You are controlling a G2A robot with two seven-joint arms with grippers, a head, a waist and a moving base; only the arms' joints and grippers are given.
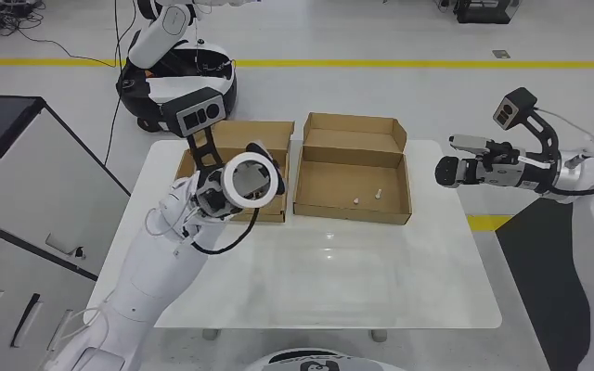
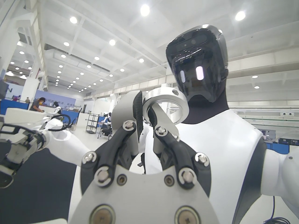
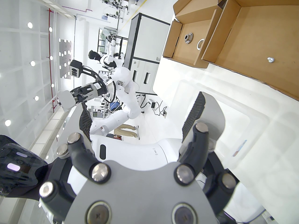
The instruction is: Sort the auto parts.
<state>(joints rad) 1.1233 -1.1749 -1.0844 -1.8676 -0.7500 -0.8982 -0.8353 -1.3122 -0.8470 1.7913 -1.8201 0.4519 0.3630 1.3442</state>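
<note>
One metal ring [image 2: 161, 94] is clamped in the left end effector [image 2: 145, 108], a finger through its bore, raised over the left box [image 1: 264, 134] at the far edge of the counter [image 1: 371, 278]. Lower it between the box walls before release, as the ring may roll. The right end effector [image 3: 141, 107], fingers apart, sits beyond the counter's right edge, leaving the approach open.

Silver ring [image 1: 251, 179], plain brown cardboard boxes [image 1: 339, 181], glossy white table [image 1: 371, 278], black ribbed pads [image 2: 138, 111] on left claw [image 2: 145, 111].

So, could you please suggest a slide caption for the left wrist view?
Left hand pinches a metal ring by its rim during auto-part sorting.
</note>
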